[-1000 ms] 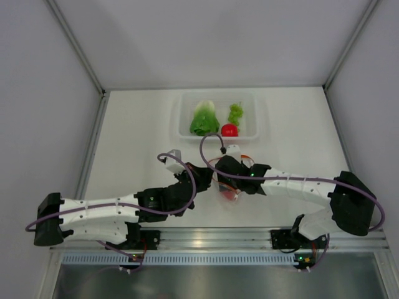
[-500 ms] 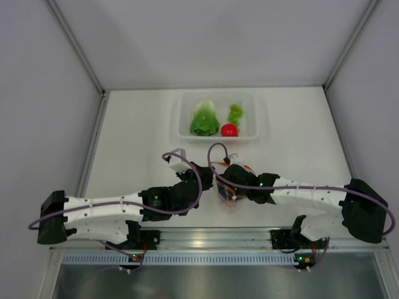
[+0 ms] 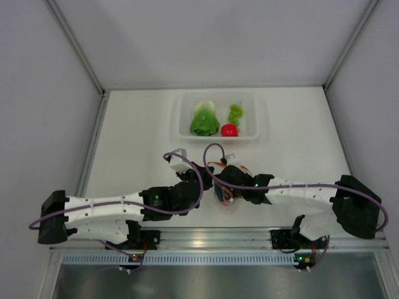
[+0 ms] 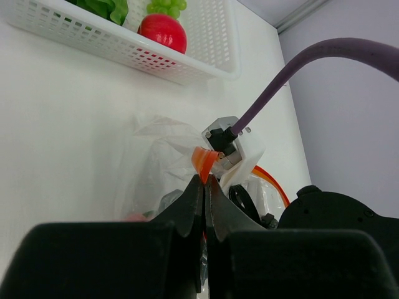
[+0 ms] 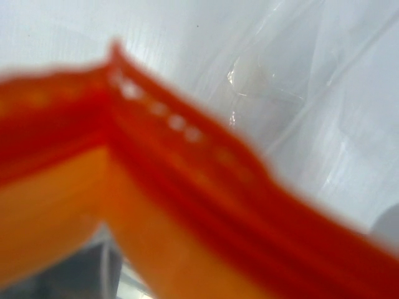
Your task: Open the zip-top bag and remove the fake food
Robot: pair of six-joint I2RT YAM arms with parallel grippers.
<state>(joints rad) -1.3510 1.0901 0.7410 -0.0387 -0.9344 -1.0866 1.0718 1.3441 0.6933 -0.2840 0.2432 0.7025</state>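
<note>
In the left wrist view my left gripper (image 4: 206, 177) is shut on the orange-red zip strip (image 4: 204, 161) of the clear zip-top bag (image 4: 156, 152). A pinkish-red piece of fake food (image 4: 134, 217) shows faintly through the plastic. My right gripper (image 3: 223, 190) is nose-down at the bag's mouth, right next to the left gripper (image 3: 209, 179). The right wrist view is filled by the blurred zip strip (image 5: 187, 205) and crinkled plastic (image 5: 299, 93), so its jaws are hidden. A lettuce (image 3: 204, 118), a grape bunch (image 3: 235, 113) and a red tomato (image 3: 229, 129) lie in the tray.
The white perforated tray (image 3: 184, 115) stands at the back of the table, beyond both grippers. Purple cables (image 3: 212, 156) loop over the wrists. White walls close in the table on the left, back and right.
The right wrist has swung down and toward the near edge, into the bag's mouth. The left gripper has shifted slightly right, still shut on the strip.
</note>
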